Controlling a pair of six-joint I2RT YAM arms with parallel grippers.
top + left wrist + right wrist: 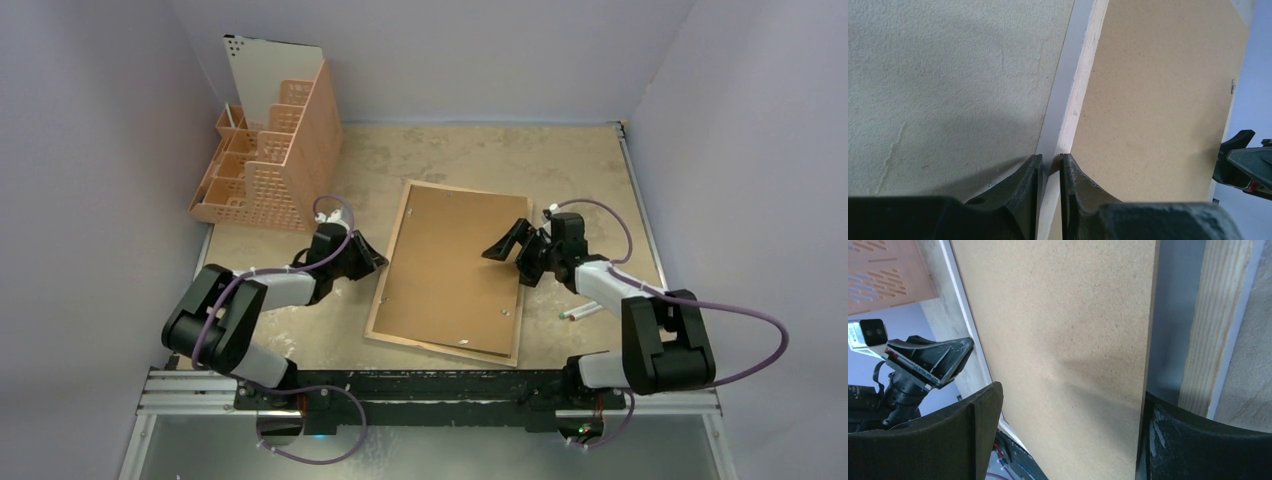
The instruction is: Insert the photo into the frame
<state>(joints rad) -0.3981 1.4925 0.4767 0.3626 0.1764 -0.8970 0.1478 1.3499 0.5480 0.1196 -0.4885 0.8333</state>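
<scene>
Left end effector (1050, 164) straddles frame (1076, 100) rim, shown only by wrist view.

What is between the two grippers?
The frame, lying flat with the brown backing board on it; the top view shows this.

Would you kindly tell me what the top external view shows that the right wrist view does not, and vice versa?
Only the top view: two pen-like sticks beside the right arm, and a white sheet standing in the organizer. Only the right wrist: a grey strip between the backing and the frame's wood rim. Both: organizer, backing, frame, the left gripper and the open right gripper.
</scene>
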